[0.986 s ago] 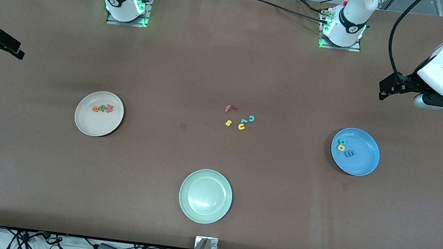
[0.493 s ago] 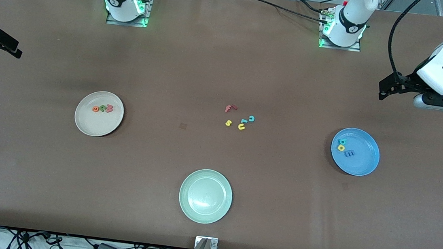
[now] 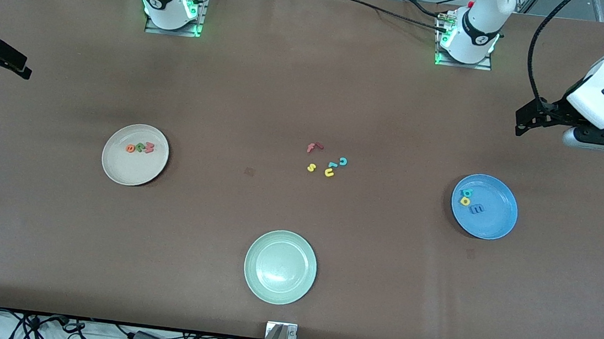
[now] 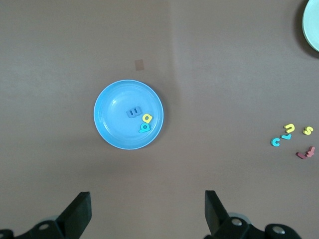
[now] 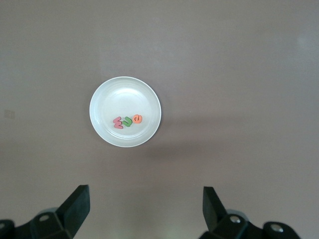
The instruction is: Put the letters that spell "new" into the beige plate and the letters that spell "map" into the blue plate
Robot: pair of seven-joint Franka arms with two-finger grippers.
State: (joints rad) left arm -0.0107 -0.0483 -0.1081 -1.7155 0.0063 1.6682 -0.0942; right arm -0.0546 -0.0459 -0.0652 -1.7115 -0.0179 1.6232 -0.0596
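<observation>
We see n, e, w (image 5: 127, 121) in beige plate (image 3: 114, 165), m, a, p (image 4: 139, 119) in blue plate (image 3: 496, 224). Left gripper (image 4: 144, 216), right gripper (image 5: 144, 214) hover spread, empty. We judge letters light, soft; pinch edges.

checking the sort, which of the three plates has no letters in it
The pale green plate, nearest the front camera, holds nothing. The beige plate and the blue plate each hold three letters.
</observation>
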